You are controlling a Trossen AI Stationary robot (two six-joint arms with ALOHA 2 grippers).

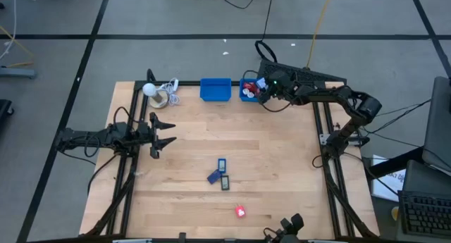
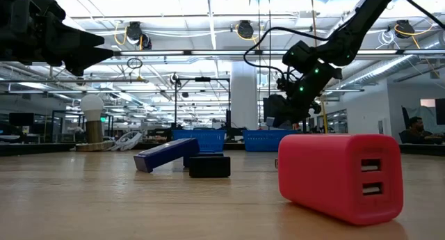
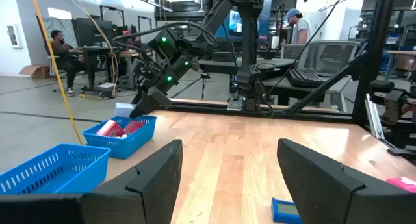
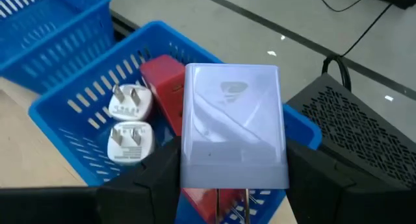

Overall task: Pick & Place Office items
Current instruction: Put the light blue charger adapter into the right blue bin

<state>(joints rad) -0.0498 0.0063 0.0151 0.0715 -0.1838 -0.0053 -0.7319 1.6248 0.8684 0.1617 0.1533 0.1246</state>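
My right gripper (image 1: 259,89) is at the far edge of the table, above the right-hand blue bin (image 1: 247,94), shut on a light blue block (image 4: 233,120). That bin holds a red block (image 4: 162,81) and two white plug pieces (image 4: 130,123). On the wood near the table's middle lie two dark blue rectangles (image 1: 222,163) (image 1: 214,177) and a dark piece (image 1: 225,183). A red block (image 1: 240,211) lies near the front edge. My left gripper (image 1: 163,134) is at the table's left, open and holding nothing. My right gripper pinches the light blue block by its two long sides (image 4: 188,160) between its two fingers (image 4: 153,169), at the block's rear end. It comes slanting down from the table's right side. The block sticks out ahead of the fingers, low over the bin.
A blue bin (image 1: 215,89) of the same size stands to the left of the right-hand one. A white ball with a coiled cord (image 1: 156,92) sits at the far left. A black box (image 4: 364,133) stands behind the right-hand bin. People sit at desks beyond the table.
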